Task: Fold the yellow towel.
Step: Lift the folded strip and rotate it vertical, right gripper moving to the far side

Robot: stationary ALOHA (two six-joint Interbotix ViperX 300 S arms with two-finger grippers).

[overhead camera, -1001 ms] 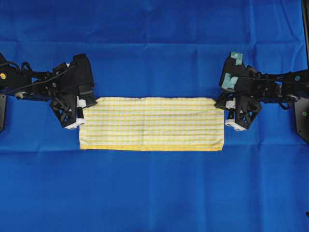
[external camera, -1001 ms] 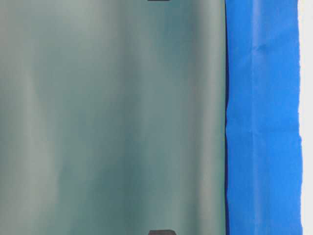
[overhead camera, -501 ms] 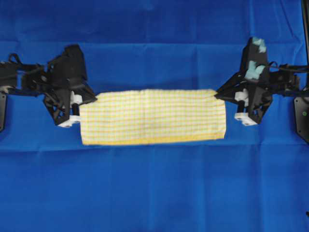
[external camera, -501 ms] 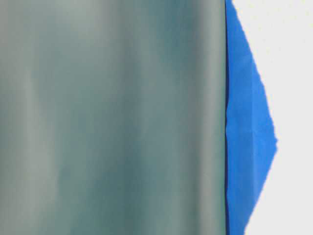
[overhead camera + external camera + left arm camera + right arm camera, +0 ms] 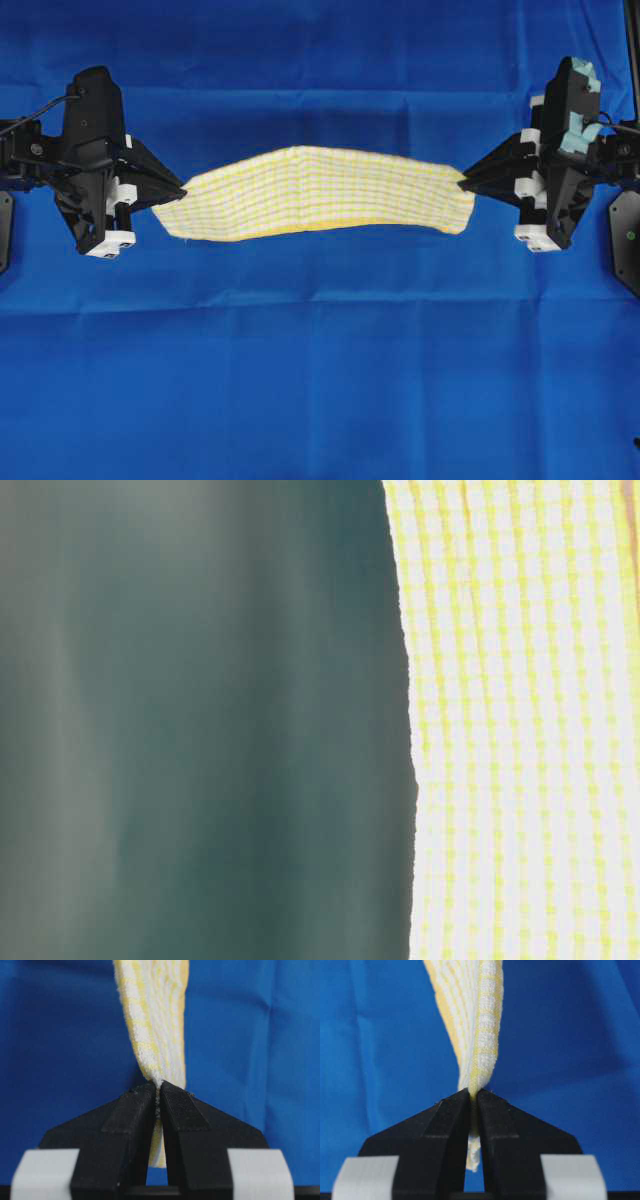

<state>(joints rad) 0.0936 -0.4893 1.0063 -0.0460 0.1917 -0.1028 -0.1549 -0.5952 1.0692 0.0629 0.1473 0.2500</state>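
Blue cloth [image 5: 320, 390] beneath arched checked yellow towel [image 5: 320, 190]

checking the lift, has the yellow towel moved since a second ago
Yes. In the overhead view the yellow towel has left its flat place on the blue cloth, shifted toward the top edge and bowed, hanging between the left gripper and right gripper.

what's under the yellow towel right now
Only the blue cloth shows below the yellow towel, which hangs between the left gripper and right gripper. The patch directly beneath it is covered.
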